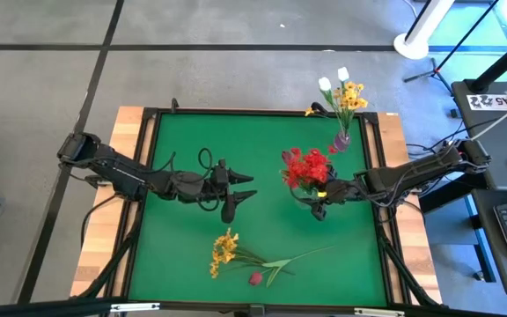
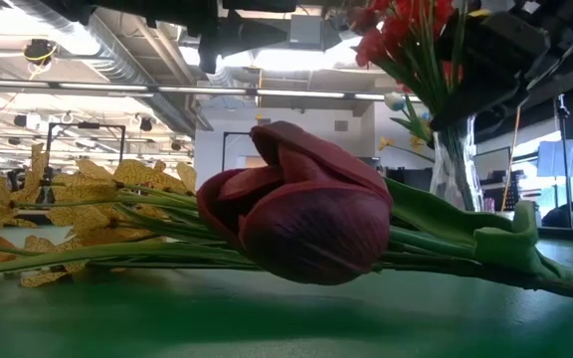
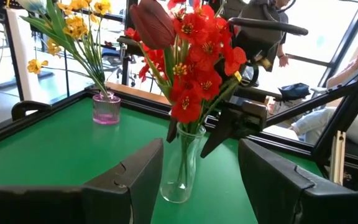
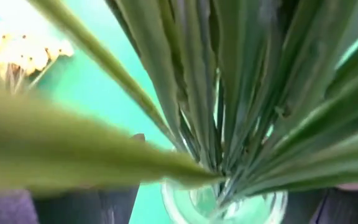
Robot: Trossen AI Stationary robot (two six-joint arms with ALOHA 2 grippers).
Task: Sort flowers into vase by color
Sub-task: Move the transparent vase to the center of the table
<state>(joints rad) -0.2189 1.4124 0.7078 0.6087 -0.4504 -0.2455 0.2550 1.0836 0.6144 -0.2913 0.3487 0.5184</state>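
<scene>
Centrally, the right gripper (image 1: 321, 201) stands released beside the clear vase (image 3: 182, 163) of red flowers (image 1: 306, 165); the left gripper (image 1: 240, 195) waits open. Loose flowers (image 1: 245, 257) lie near the front edge: light, probably limp-stemmed; grasp mid-stem.

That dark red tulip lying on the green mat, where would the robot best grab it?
Probably by the thin green stem, not the dark red tulip bud. The flower lies flat, its stem running away from the bud towards the table's right side, crossing the yellow spray's stems there. Coming straight down from above, fingers across the stem, looks easiest; the bud seems too soft and rounded.
</scene>
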